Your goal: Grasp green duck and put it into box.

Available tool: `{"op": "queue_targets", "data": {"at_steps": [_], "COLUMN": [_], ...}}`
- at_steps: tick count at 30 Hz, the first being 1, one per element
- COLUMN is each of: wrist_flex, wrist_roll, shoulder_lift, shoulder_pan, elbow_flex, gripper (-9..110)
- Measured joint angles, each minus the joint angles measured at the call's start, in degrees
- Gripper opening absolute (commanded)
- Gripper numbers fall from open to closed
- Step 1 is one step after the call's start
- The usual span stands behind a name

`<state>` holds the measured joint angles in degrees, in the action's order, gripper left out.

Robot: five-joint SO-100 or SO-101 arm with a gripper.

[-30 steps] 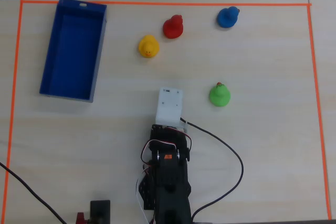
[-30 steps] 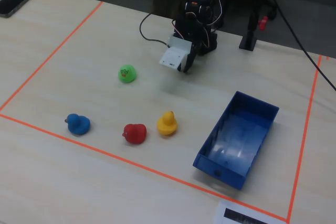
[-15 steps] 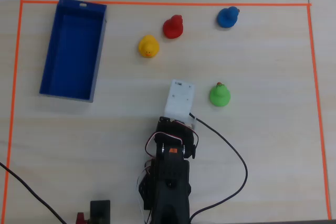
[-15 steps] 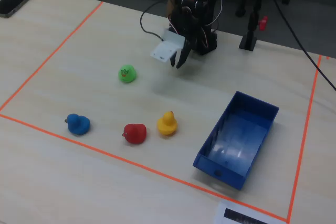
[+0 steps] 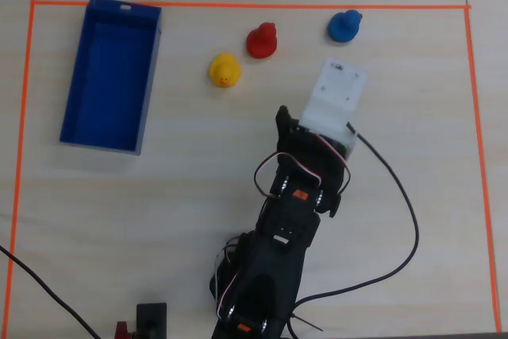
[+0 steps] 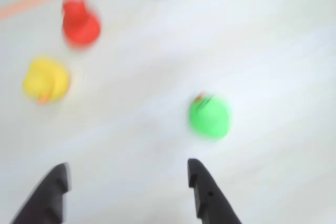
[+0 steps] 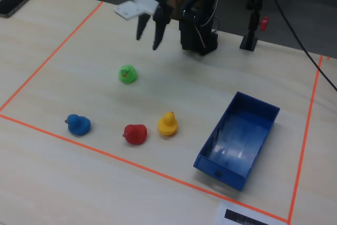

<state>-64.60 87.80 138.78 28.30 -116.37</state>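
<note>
The green duck [image 7: 127, 74] stands on the table; in the wrist view it [image 6: 209, 115] lies ahead of the right finger, blurred. It is hidden under the arm in the overhead view. My gripper [image 7: 149, 39] hangs in the air above and behind the duck, open and empty; its two dark fingers [image 6: 207, 190] show wide apart at the bottom of the wrist view. The dark blue box [image 5: 111, 75] lies at the left of the overhead view, and it [image 7: 238, 140] is at the right in the fixed view, empty.
A yellow duck [image 5: 225, 71], a red duck [image 5: 261, 40] and a blue duck [image 5: 345, 25] stand in a row near the far orange tape line [image 5: 317, 6]. A phone [image 7: 16, 1] lies outside the taped area.
</note>
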Motion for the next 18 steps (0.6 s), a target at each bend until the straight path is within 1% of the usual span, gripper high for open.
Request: {"op": "queue_targets", "data": {"at_steps": [3,8,18], "wrist_flex": [4.39,12.74,31.46], "wrist_roll": [4.57,10.63,18.46], "shoulder_lift": [-5.80,-13.71,-22.24], "shoulder_pan": [4.48,10.02,14.59], "elbow_flex": [4.04,2.90,-14.33], "gripper": [38,39,40]}}
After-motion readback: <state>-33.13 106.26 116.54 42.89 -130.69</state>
